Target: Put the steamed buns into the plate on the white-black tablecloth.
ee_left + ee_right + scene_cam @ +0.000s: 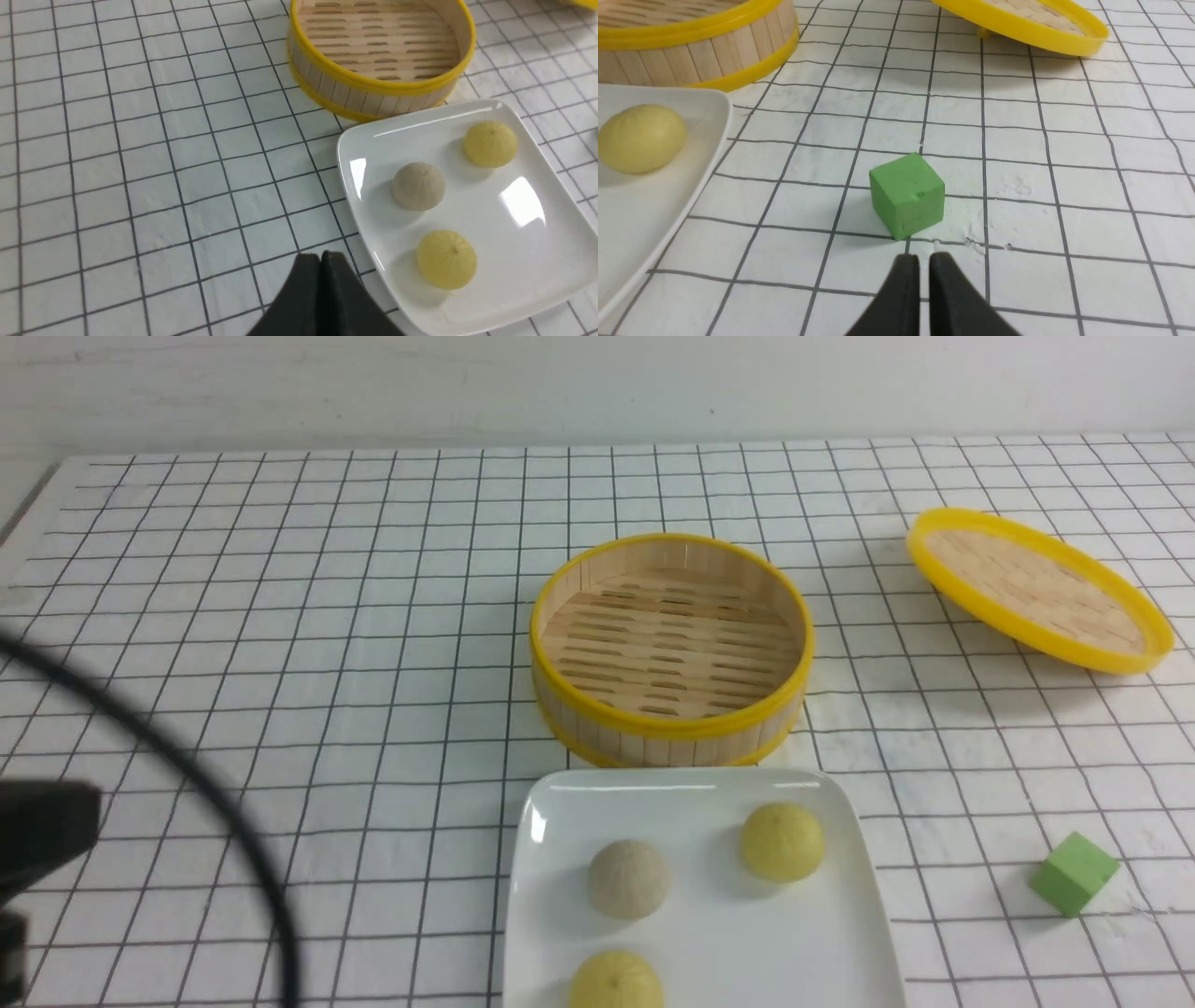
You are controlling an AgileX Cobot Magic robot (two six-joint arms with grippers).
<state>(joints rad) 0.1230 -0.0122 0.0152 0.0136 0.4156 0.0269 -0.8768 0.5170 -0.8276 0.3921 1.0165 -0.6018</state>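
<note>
Three steamed buns lie in the white square plate (859, 896) on the white-black tablecloth (373, 616): a beige-white one (628, 878), a pale yellow one (782, 841) behind it to the right, and a second yellow one (616, 982) at the near edge. All three show in the left wrist view: beige (418, 185), yellow (490, 143), yellow (446, 259), on the plate (528, 280). My left gripper (321, 255) is shut and empty, raised well to the left of the plate. My right gripper (924, 258) is shut and empty, just short of the green cube (907, 194).
An empty yellow-rimmed bamboo steamer (670, 649) stands right behind the plate. Its lid (1038, 588) rests tilted at the back right. The green cube (1074, 872) sits to the right of the plate. A black cable (187, 775) and part of the left arm cross the near left.
</note>
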